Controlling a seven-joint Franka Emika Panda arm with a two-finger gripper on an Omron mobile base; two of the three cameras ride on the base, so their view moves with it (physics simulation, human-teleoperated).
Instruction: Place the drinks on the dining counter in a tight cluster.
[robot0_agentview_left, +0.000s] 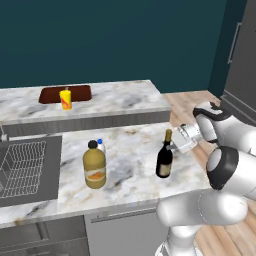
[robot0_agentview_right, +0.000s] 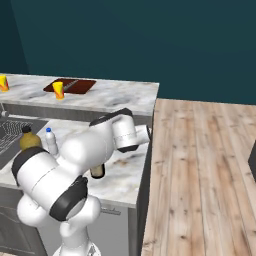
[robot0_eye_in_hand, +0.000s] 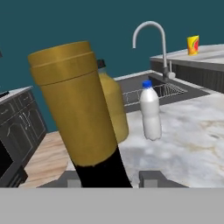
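Left base view, left to right. Far left of the end effector: steel sink (robot0_agentview_left: 27, 167) with a wire rack, sunk in the lower marble counter (robot0_agentview_left: 130, 177). Beyond it, up and left of the end effector, the raised dining counter (robot0_agentview_left: 125, 97): long, narrow, white-grey marble with a grey front edge. It carries a brown tray (robot0_agentview_left: 65, 93) and a yellow cup with red marks (robot0_agentview_left: 65, 99); no drinks stand on it.

Left of the end effector, well apart: squat amber-yellow bottle (robot0_agentview_left: 94, 165), black cap, orange label, writing too small to read. The small clear water bottle (robot0_agentview_left: 101, 145), blue cap, stands just behind it, near or touching; cannot tell which. Bare marble lies between this pair and the wine bottle.

Tall dark wine bottle (robot0_agentview_left: 164, 156), tan label, upright on the lower counter, near that counter's right edge. End effector (robot0_agentview_left: 173, 146) is at its neck, approaching from the right, horizontally. In the hand view the gold foil of the neck sits between the two dark fingertips (robot0_eye_in_hand: 151, 178), which stand open on either side: end effector not yet clenched on the wine bottle, whose base rests on the counter.

Right of the end effector: the counter ends and open wooden plank floor (robot0_agentview_right: 200, 170) runs on, partly hidden by the arm. A dark cabinet (robot0_agentview_left: 242, 55) stands far right.

Hand view also shows a curved steel faucet (robot0_eye_in_hand: 153, 39) over the sink.
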